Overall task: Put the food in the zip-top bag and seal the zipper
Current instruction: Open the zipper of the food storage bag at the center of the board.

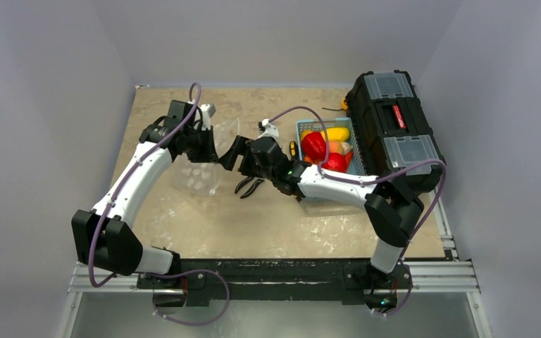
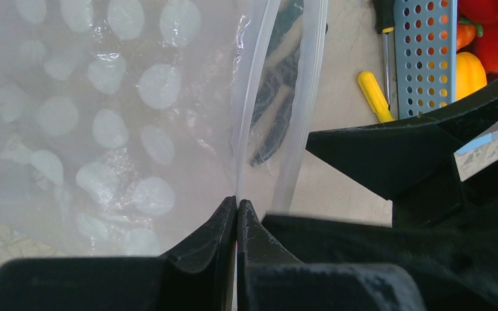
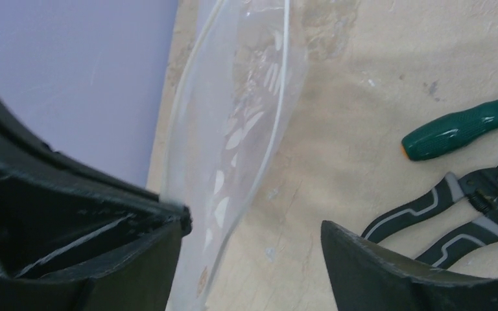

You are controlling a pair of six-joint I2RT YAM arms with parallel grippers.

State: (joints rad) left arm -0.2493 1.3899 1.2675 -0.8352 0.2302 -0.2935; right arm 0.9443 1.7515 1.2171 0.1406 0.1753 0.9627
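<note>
Clear dotted zip-top bag (image 2: 117, 129) cut off at upper left of frame, food (image 1: 315, 146) half hidden in blue basket (image 2: 425, 58), left tool (image 2: 237, 217) pinching zipper (image 2: 246, 97), right tool (image 3: 253, 236) spread wide beside bag's mouth.

Clear polka-dot bag (image 1: 199, 172) hanging, mouth open; food (image 1: 315, 146) in basket (image 1: 301, 130).

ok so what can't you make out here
- Toy food in the light blue plastic basket: too small to count in the top view, cropped in the left wrist view.
- Right wrist view: open right gripper; its own finger hides any contact with the clear polka-dot zip-top bag.
- Left wrist view: left gripper pinches the zipper strip, whose far end leaves the top edge.
</note>
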